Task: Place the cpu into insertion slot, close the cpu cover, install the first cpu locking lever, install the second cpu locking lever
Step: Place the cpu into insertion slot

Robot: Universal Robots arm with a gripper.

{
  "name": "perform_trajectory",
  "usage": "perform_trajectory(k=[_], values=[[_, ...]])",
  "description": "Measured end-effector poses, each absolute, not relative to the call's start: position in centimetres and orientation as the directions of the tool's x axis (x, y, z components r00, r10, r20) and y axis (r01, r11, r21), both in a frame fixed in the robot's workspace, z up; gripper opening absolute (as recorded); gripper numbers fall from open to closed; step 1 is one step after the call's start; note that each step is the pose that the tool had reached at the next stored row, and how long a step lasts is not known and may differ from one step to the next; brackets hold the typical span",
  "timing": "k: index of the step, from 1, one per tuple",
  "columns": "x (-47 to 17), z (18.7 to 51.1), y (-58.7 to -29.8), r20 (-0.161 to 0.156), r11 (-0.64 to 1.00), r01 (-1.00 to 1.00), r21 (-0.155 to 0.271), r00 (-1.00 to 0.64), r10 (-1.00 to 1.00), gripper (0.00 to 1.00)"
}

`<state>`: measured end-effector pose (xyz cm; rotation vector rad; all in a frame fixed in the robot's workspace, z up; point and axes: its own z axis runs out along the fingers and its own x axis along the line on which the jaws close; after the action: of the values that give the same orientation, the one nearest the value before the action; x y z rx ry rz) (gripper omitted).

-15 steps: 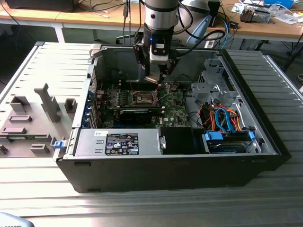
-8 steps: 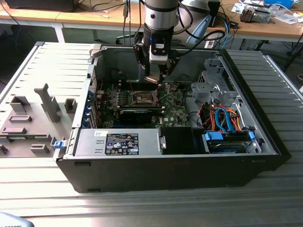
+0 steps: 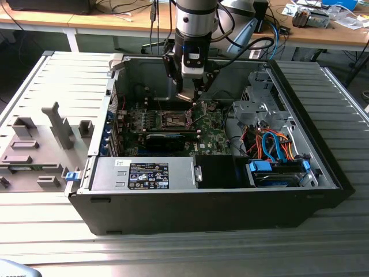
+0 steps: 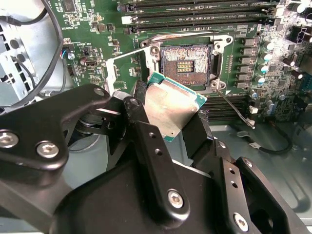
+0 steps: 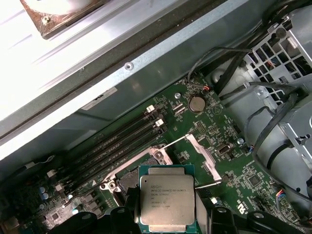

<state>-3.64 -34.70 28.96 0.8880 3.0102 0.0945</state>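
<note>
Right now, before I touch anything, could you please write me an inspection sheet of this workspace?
Surface: ribbed metal table with an open computer case lying on it.
Job's things: cpu held above the green board, not in the insertion slot; the slot is uncovered, and the cpu cover is swung open beside it.
Clutter: grey fixtures on the table at the exterior view's left.
Gripper: gripper shut on the cpu by its edges.
Cables: orange and blue cables by the drive bay; thin black wire near the slot.
Surroundings: wooden desks behind.
</note>
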Motion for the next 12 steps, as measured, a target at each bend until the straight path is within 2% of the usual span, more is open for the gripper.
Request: perform_trajectory(k=[12], values=[[-3.64, 28.96, -34.69, 0.015, 0.834, 0.549, 0.058, -0.835, 0.549, 0.55]])
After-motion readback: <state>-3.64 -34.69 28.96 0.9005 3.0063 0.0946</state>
